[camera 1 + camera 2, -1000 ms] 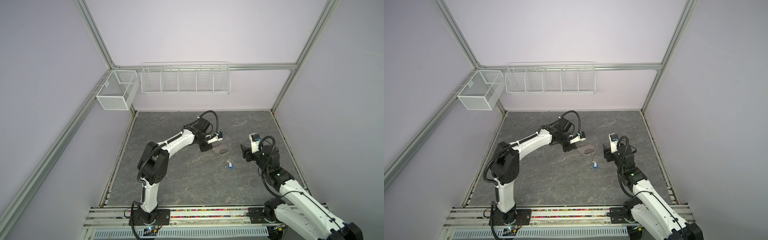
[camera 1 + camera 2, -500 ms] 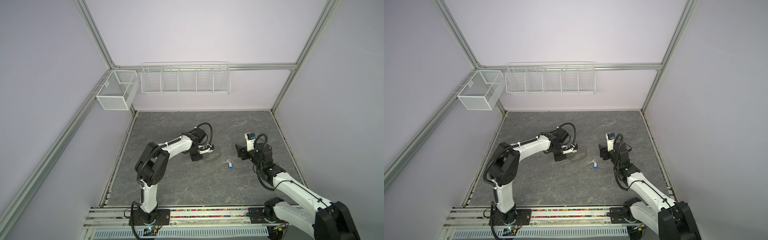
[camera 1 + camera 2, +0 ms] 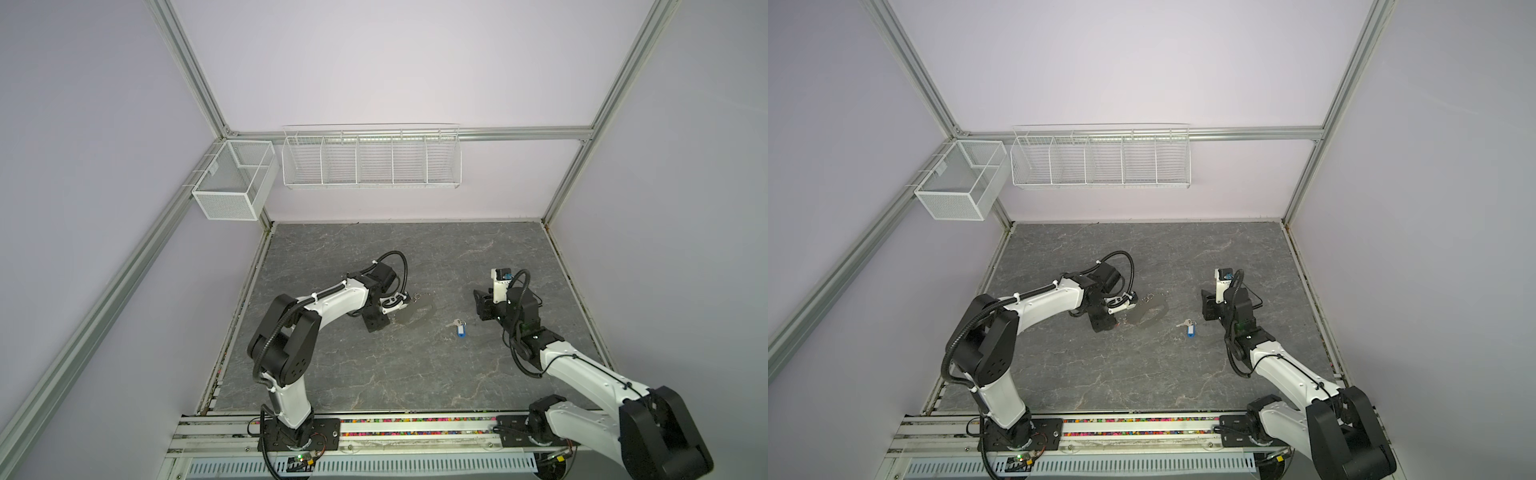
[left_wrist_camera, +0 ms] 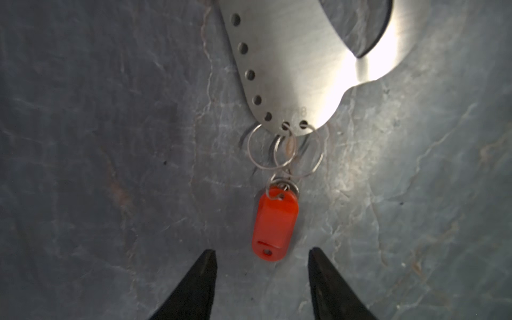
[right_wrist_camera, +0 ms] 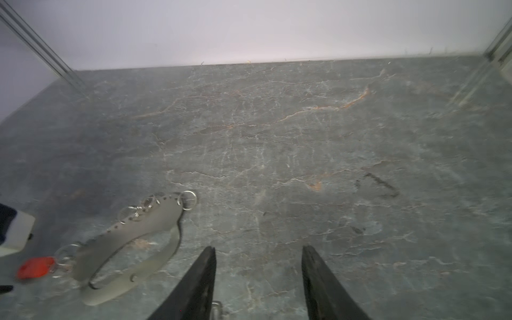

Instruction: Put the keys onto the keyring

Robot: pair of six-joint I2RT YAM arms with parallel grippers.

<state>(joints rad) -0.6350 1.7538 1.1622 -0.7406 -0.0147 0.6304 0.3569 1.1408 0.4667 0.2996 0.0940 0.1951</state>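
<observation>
Over the last second the left arm has pulled back toward its base, and the keyring (image 3: 417, 311) has shifted with it, nearer and further left on the grey stone-patterned table (image 3: 374, 374). The left gripper (image 4: 261, 250) now has its jaws apart and holds nothing. Just ahead of its tips the red-tagged key (image 4: 274, 224) lies flat on the table. Its small split ring seems to be looped into one of the wire rings (image 4: 285, 151) hanging from the holes at the end of the keyring, though the blur leaves the link uncertain. If that link is real, one key is on and has just been let go. The blue-tagged key (image 3: 459, 328) lies loose on the table, apart from the keyring and between it and the right gripper (image 5: 257, 249). The right gripper has edged closer to that key and stands a short way from it with its jaws spread and empty. This key looks like the remaining work. A pinch on its tag would probably be safer than one on the thin metal.
</observation>
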